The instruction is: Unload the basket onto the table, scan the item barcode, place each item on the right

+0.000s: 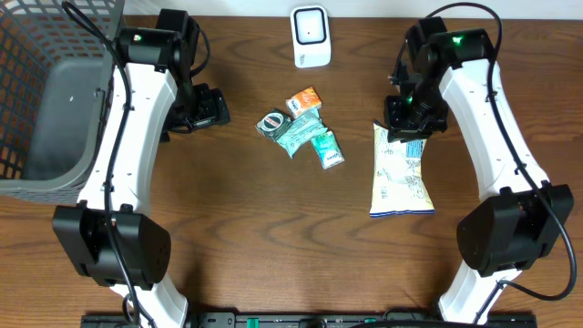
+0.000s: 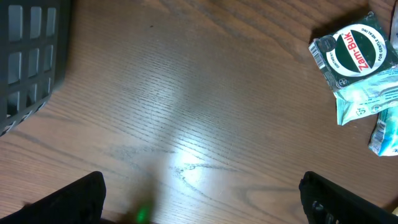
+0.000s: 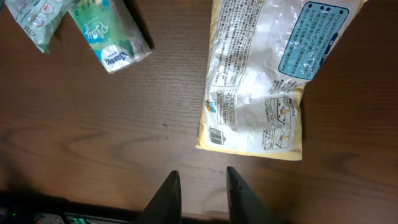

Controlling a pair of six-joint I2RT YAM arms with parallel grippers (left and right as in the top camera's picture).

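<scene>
A white and yellow snack bag (image 1: 401, 173) lies flat on the table's right side. In the right wrist view the bag (image 3: 261, 81) shows a small barcode (image 3: 216, 135) at its lower left corner. My right gripper (image 3: 202, 174) hovers just short of the bag's near edge, its jaws a narrow gap apart with only bare wood between them. From above, the right gripper (image 1: 405, 128) is at the bag's far end. The white scanner (image 1: 310, 36) stands at the back centre. My left gripper (image 2: 202, 180) is wide open over bare table, left of the small items.
A pile of small items sits mid-table: a Zam-Buk packet (image 1: 273, 122), an orange box (image 1: 303, 99), a teal packet (image 1: 299, 132) and a green tissue pack (image 1: 327, 150). A grey mesh basket (image 1: 55, 100) fills the far left.
</scene>
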